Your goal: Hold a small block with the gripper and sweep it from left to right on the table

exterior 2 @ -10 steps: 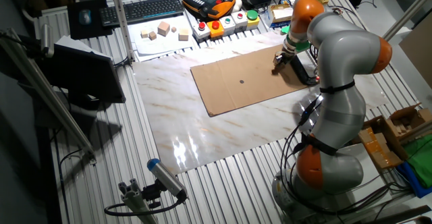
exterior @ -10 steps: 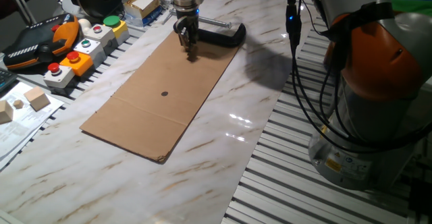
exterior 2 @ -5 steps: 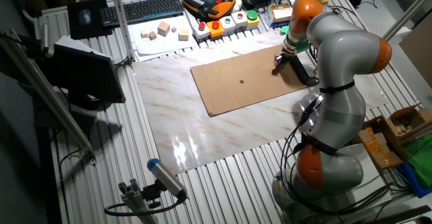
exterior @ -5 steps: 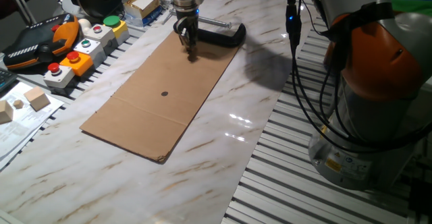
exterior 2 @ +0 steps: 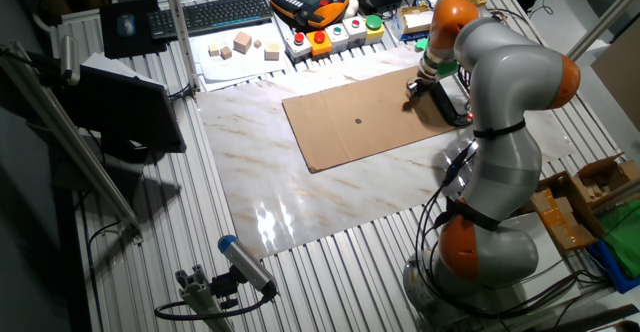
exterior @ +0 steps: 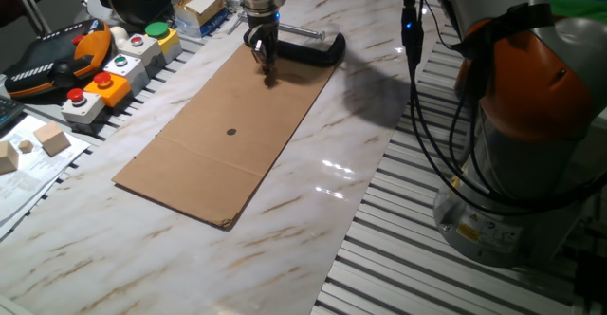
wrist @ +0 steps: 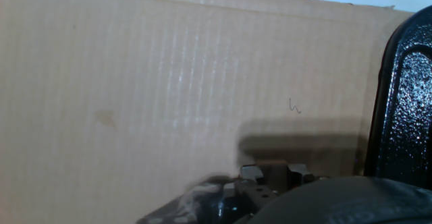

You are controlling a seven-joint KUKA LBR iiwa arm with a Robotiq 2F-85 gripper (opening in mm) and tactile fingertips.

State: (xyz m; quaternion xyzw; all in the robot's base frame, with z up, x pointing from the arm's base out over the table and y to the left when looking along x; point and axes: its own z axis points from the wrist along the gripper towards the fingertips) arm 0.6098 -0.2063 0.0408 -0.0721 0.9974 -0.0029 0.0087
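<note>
On the left of one fixed view, pale wooden blocks (exterior: 49, 141) and push-buttons (exterior: 121, 64) sit by the table's (exterior: 360, 116) edge. A cardboard sheet (exterior: 228, 135) lies flat on the marble, with a dark dot (exterior: 231, 132) near its middle. At its far end the claw (exterior: 265, 71) points down onto the cardboard — clenched on the small block (wrist: 274, 172). Just beyond lies a black C-clamp (exterior: 308, 48).
</note>
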